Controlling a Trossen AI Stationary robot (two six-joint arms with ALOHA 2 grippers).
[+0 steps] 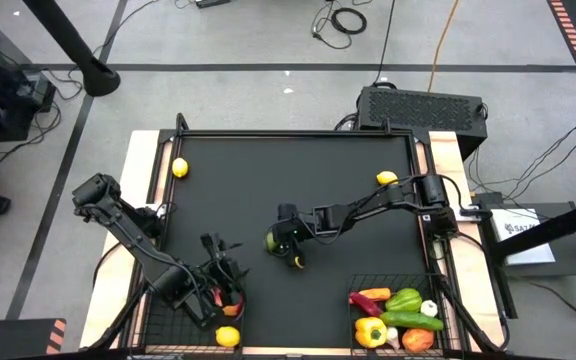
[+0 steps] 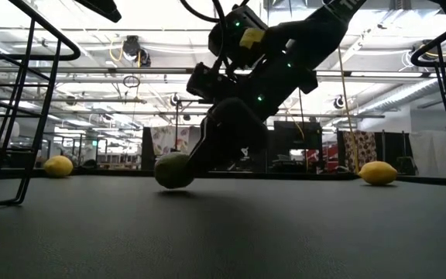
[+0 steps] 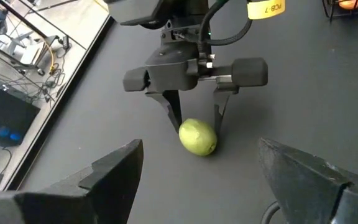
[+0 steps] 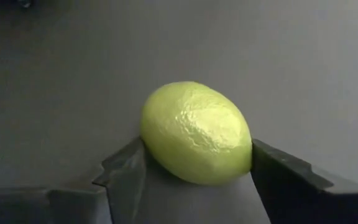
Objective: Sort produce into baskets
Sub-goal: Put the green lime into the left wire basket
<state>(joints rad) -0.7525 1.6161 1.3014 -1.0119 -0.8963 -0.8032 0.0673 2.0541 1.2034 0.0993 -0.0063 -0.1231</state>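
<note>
Right tool (image 1: 286,240) sits mid-frame on the bench (image 1: 288,170), fingers touching both sides of the green lime (image 4: 196,132), clamped on it down on the mat. Left tool (image 1: 220,262) hangs wide apart at lower left, over its basket (image 1: 153,325), holding nothing.

Grey concrete floor (image 1: 248,40) crossed by dark tape lines, strewn with black cables (image 1: 343,18) and one orange cable (image 1: 446,40). Black grilled box (image 1: 423,105) behind the table. Beyond, an open hall under white ceiling beams (image 2: 130,35), lit by bright overhead lamps.
</note>
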